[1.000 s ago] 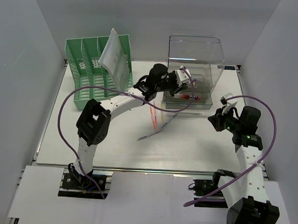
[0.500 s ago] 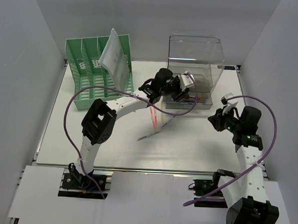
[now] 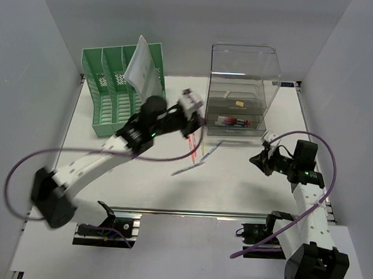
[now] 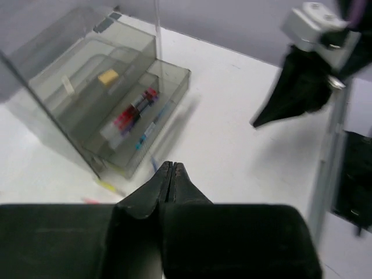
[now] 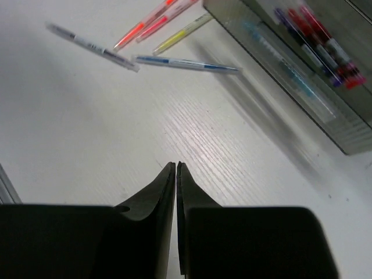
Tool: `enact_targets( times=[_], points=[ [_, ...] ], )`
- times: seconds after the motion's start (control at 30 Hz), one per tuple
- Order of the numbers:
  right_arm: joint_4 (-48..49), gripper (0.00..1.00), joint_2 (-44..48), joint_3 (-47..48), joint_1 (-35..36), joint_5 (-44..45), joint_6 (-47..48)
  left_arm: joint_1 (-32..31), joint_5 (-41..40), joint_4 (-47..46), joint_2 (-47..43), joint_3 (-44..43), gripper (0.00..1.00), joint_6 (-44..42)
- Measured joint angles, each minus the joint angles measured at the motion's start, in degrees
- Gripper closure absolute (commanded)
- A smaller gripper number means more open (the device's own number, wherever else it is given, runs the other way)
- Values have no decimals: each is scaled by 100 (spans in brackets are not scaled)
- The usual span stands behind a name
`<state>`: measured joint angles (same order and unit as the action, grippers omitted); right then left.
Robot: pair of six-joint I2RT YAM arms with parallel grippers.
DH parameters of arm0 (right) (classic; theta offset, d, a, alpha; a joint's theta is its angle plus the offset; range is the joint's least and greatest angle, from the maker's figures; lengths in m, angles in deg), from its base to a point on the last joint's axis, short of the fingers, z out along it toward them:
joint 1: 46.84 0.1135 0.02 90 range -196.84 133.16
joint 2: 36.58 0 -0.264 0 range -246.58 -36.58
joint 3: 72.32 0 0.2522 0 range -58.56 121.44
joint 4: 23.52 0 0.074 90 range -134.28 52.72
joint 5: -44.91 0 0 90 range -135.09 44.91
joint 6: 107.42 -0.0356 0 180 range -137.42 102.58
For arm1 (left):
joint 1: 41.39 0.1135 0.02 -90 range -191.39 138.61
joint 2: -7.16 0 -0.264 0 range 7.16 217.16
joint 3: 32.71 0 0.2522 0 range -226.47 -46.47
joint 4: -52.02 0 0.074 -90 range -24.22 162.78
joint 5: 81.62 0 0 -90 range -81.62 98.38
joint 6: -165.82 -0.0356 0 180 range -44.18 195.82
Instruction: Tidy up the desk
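My left fingers [image 4: 170, 174] are pressing together, clenched on nothing, and hovering above the white counter [image 3: 140, 181] just in front of the clear drawer box [image 3: 243, 74]. My right fingers [image 5: 175, 174] are clenched the same way, tip against tip and empty, hanging low over the right part of the counter and pointing toward the middle.

The counter is lying flat under both my arms, filling the space between the grey walls, with its metal rail [image 3: 189, 213] running along the near edge. It is carrying the green file rack [image 3: 114, 95] in its far left corner, where a sheet of paper [image 3: 143, 68] is leaning in the rightmost slot. The clear drawer box is standing at the far edge, right of centre, and its bottom drawer [image 4: 174, 81] is sticking out toward me with red and dark pens [image 4: 133, 110] lying inside. On a higher level in the box a small tan block [image 4: 108, 76] is resting.

Loose pens are lying near the middle of the counter, close to the open drawer – two orange ones [image 5: 148, 23] side by side, a yellow one [image 5: 180, 34], a blue one [image 5: 183, 63] and a white one [image 5: 93, 46]. My fingers are touching none of them.
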<state>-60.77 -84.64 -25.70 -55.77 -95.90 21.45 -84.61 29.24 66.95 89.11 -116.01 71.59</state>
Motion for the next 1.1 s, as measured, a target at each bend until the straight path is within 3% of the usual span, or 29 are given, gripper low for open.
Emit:
enact_targets(
  times=[0.13,0.27,0.43,0.63,0.83,1.1],
  points=[
    [-138,92,-83,46,337,101,870,31,-258,68,-2000,1530,44,437],
    [-195,87,-723,509,713,575,1436,37,-584,289,-2872,2551,32,612],
    [197,82,-1480,710,1307,1329,1700,39,-1062,800,-3106,3095,30,616],
    [756,85,-2105,743,1764,2096,1757,39,-1451,876,-3506,3106,39,573],
    [1211,83,-2669,981,2035,2747,1895,35,-1700,984,-3471,3101,39,498],
    [1884,70,-3357,1283,2306,3519,1976,35,-1784,1088,-3488,3101,40,468]
  ],
)
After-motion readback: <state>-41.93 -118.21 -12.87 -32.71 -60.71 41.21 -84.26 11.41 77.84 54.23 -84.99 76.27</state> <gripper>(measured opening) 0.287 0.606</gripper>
